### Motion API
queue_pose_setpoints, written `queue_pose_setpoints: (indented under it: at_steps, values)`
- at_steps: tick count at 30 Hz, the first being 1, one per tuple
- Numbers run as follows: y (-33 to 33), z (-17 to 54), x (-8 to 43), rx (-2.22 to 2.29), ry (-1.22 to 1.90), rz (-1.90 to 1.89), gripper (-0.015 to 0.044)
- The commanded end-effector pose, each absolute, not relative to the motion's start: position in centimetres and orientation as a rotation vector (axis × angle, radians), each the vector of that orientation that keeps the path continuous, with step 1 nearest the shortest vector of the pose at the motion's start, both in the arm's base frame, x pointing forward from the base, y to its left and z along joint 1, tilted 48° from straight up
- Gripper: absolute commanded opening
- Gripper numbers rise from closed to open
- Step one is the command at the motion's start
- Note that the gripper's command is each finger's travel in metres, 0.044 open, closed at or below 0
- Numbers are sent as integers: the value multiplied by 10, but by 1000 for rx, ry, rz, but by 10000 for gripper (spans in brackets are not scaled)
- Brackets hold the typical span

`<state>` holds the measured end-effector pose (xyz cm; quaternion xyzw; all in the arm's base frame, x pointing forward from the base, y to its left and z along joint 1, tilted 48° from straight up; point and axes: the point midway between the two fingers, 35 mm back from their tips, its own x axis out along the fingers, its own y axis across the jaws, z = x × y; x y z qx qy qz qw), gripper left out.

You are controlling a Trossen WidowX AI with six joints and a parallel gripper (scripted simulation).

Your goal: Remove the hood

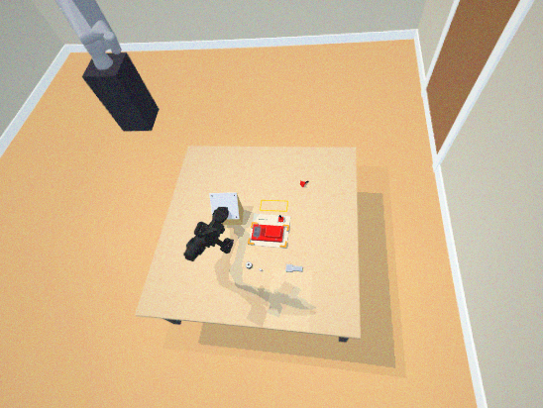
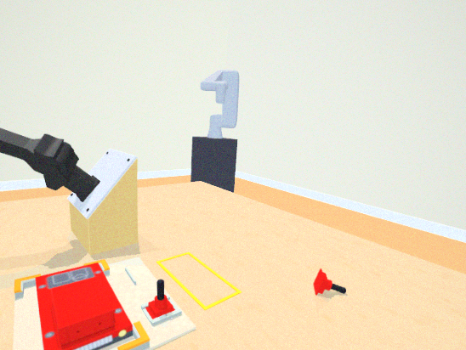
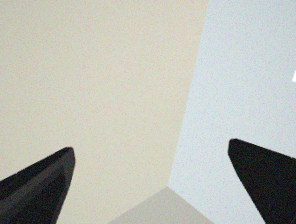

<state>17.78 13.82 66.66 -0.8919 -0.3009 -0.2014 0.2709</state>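
red and boxy, the toy car (image 1: 256, 240) (image 2: 46, 313) sits on a pale board (image 1: 253, 246) (image 2: 27, 328) between orange corner pieces, just below the middle of the top view and at the lower left of the exterior one. we see its red hood (image 1: 273, 232) (image 2: 81, 303) on the car, outside the yellow outline (image 1: 273, 200) (image 2: 174, 279) on the table (image 1: 327, 238) (image 2: 264, 263). that outline lies just above the board in the top view and near the bottom middle of the exterior one.

our claw (image 3: 153, 150) is spread wide, with nothing between its two dark tips, one at the lower left and one at the lower right of the wrist view; in the top view we cannot tell which end of the folded black arm (image 1: 208, 233) (image 2: 55, 159) it is. the arm rises from a slanted white plate (image 1: 226, 198) (image 2: 112, 167) on a wooden block (image 1: 241, 210) (image 2: 112, 221), left of the outline.

on the board, a small red piece with an upright black handle (image 2: 160, 290) (image 1: 280, 218) stands in a white socket. a similar piece (image 1: 303, 183) (image 2: 321, 282) lies tipped over at the lower right of the exterior view. below the car in the top view we see a small round part (image 1: 249, 265) and a grey flat part (image 1: 294, 268).
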Motion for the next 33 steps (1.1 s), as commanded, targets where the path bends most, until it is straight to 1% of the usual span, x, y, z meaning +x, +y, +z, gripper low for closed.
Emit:
queue_pose_setpoints:
  at_steps: [1, 5, 11, 20, 24, 31, 33]
  values:
    - [138, 666, 179, -2407, -808, -540, 440]
    - [139, 648, 199, -2477, -755, -481, 440]
    - [151, 617, 232, -2410, -669, -285, 440]
    - [159, 527, 307, -2184, -337, 95, 440]
    - [152, 487, 337, -2238, -201, 159, 440]
    - [147, 449, 357, -2119, -49, 245, 440]
    - [143, 427, 368, -2037, 46, 283, 440]
